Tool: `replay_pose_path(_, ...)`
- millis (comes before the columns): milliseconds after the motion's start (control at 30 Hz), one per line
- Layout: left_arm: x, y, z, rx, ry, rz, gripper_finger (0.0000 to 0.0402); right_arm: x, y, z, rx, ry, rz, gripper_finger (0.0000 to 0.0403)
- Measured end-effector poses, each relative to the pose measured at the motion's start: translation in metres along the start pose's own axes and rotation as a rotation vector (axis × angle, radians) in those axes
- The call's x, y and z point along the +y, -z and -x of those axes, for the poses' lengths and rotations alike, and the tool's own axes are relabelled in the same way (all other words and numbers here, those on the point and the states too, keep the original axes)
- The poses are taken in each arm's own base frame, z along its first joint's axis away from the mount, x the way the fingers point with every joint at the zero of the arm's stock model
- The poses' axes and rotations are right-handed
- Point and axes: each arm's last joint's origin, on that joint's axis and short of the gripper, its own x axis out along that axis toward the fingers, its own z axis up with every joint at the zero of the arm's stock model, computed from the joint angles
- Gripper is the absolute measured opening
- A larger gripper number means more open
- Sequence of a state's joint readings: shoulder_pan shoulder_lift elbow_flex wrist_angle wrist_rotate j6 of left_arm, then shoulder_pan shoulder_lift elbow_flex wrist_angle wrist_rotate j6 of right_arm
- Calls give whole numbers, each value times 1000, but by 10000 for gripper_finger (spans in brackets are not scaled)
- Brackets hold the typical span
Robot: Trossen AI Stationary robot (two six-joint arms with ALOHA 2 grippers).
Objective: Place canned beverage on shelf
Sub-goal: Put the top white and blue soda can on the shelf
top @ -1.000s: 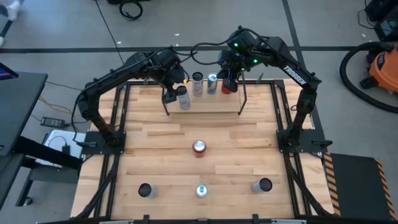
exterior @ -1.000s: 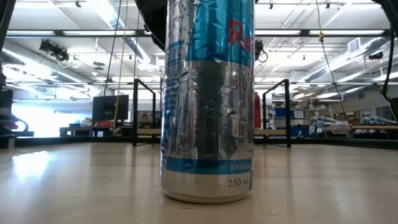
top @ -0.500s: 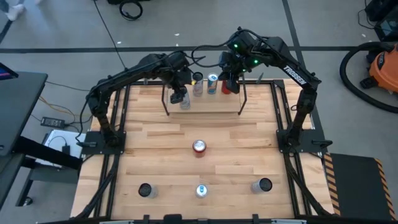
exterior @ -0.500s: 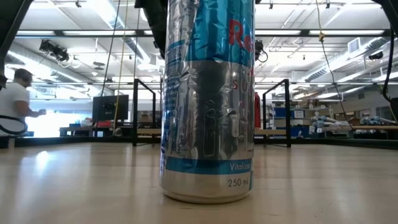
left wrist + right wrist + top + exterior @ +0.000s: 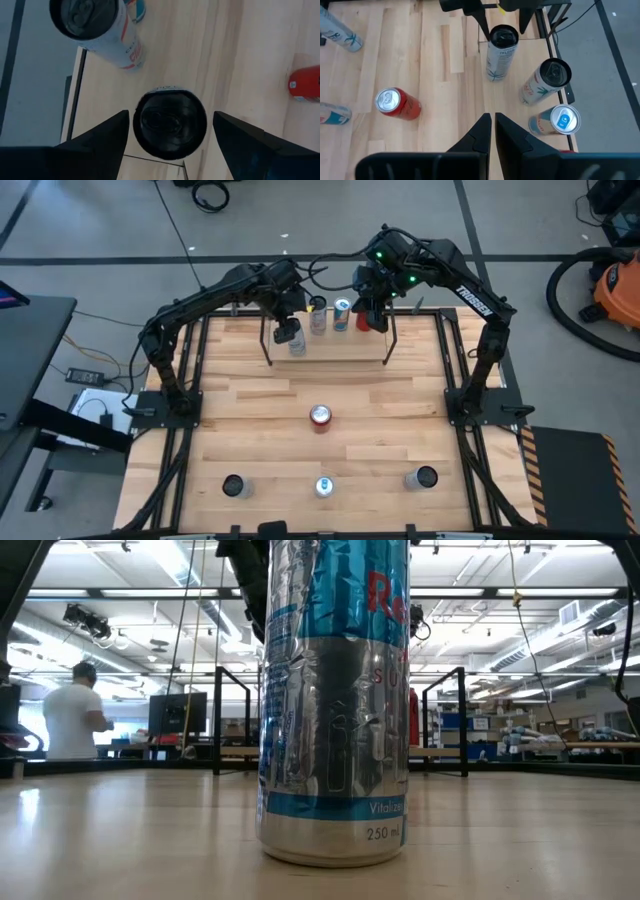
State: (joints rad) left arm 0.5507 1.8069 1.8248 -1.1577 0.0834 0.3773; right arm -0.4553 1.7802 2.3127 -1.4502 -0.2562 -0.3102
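4 cans on shelf; 4 before it.

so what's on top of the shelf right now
Four cans stand on the shelf: a white can with the left claw around it, a second white can, a blue-topped can and a red can, mostly covered by the right arm.

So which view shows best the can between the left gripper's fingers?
The left wrist view: the can fills the gap, top facing the camera. The right wrist view shows its side, the high view shows it small under the left gripper, the low view nothing.
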Motion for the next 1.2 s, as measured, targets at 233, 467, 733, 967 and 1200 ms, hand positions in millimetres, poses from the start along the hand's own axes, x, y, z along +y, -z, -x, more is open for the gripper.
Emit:
replay_pose_path(233,4,4,-11,65,14,13,291,0,0,0,4,-1,-1,31)
replay_pose_path(467,3,2,-15,69,13,11,291,0,1,0,8,-3,-2,31)
replay_pose_path(733,5,1,-22,70,33,55,291,0,1,0,11,-3,-3,31)
replay_pose_path(967,5,0,-23,69,32,58,291,0,1,0,11,-4,-3,31)
replay_pose_path(1200,13,4,-23,73,21,-1,291,0,1,0,12,-4,-3,31)
